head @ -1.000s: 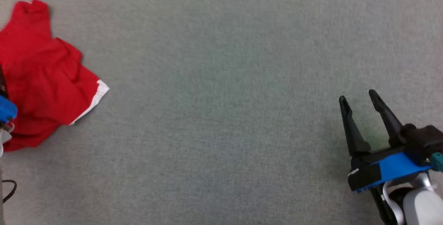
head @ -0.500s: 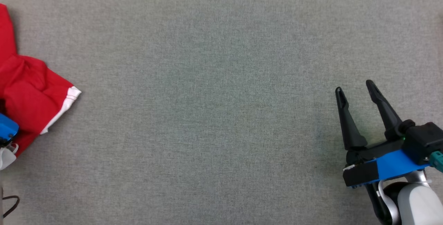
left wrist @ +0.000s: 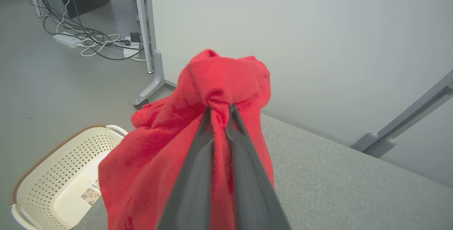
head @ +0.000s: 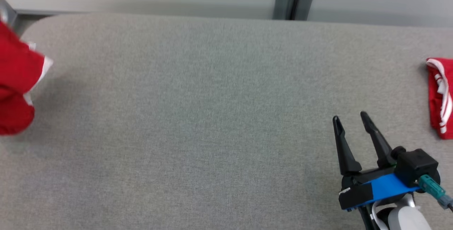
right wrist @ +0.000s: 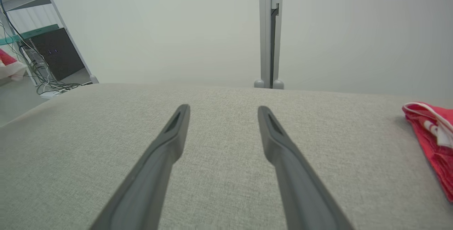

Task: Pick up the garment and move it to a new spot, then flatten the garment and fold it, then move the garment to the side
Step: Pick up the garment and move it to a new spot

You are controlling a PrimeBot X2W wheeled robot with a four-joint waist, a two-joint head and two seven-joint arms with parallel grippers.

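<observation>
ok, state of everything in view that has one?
red garment: bunched, hanging from left gripper
left gripper: shut on red garment
right gripper: open, empty, above the table
second red garment: lying folded at table's right edge
basket: on floor, visible part empty

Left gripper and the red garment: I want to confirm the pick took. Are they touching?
Touching. In the left wrist view the left gripper is shut on a bunched fold of the red garment, which drapes down around it.
</observation>
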